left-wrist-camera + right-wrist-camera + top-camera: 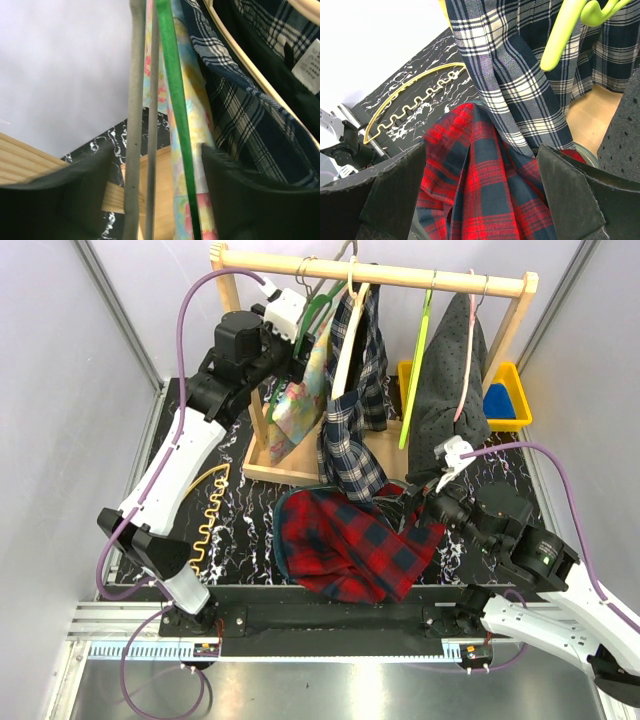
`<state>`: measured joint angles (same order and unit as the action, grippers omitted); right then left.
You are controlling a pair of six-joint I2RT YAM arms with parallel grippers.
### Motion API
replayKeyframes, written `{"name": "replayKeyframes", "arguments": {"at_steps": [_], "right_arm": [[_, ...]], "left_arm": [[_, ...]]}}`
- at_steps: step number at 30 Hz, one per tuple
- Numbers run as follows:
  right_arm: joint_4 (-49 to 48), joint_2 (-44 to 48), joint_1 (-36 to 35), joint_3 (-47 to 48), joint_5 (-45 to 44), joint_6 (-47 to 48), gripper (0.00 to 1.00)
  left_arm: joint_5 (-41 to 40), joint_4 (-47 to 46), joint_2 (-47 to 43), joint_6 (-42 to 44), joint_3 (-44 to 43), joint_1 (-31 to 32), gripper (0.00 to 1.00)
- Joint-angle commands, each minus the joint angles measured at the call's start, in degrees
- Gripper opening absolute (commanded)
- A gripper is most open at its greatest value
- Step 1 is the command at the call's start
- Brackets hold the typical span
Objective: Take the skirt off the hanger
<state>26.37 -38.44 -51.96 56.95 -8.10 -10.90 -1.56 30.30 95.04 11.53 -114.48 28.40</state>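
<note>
A navy and white plaid skirt (347, 445) hangs from a cream hanger (347, 340) on the wooden rack (380, 273); its lower end droops onto a red plaid garment (360, 545) on the table. My left gripper (303, 352) is up at the rack's left end. In the left wrist view it (155, 195) is open, with grey hanger rods (134, 125), a green hanger (175, 100) and a pastel floral garment (200, 150) between its fingers; the skirt (250, 120) is to the right. My right gripper (432, 495) is open, with the red plaid garment (485, 195) lying between the open fingers (575, 200) and the skirt (515, 85) just beyond.
A grey dotted garment (455, 380) on a pink hanger and a bare lime hanger (415, 365) hang at the rack's right. A yellow bin (512, 400) stands behind. A yellow wire hanger (210, 515) lies on the table's left, also in the right wrist view (410, 107).
</note>
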Motion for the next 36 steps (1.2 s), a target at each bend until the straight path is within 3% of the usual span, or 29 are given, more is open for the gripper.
{"name": "replayKeyframes", "arguments": {"at_steps": [1,12,20,30,36], "right_arm": [[-2.02,-0.59,0.11,0.53,-0.78,0.08,1.0],[-2.2,-1.2,0.11,0.36,0.01,0.26,1.0],[-2.38,-1.2,0.11,0.01,-0.08,0.17,1.0],[-2.46,-1.29,0.02,-0.43,-0.34,0.26,1.0],[-2.46,-0.77,0.11,-0.52,-1.04,0.09,1.0]], "left_arm": [[-1.86,-2.7,-2.67,2.0,-0.48,-0.28,0.97],[-7.58,-9.03,-6.97,7.89,-2.24,-0.45,0.99],[-5.2,-13.43,-12.33,10.26,1.26,3.4,0.99],[-4.68,-12.73,-13.31,10.53,0.57,6.67,0.99],[1.01,-6.33,-11.38,4.04,0.04,6.75,0.99]]}}
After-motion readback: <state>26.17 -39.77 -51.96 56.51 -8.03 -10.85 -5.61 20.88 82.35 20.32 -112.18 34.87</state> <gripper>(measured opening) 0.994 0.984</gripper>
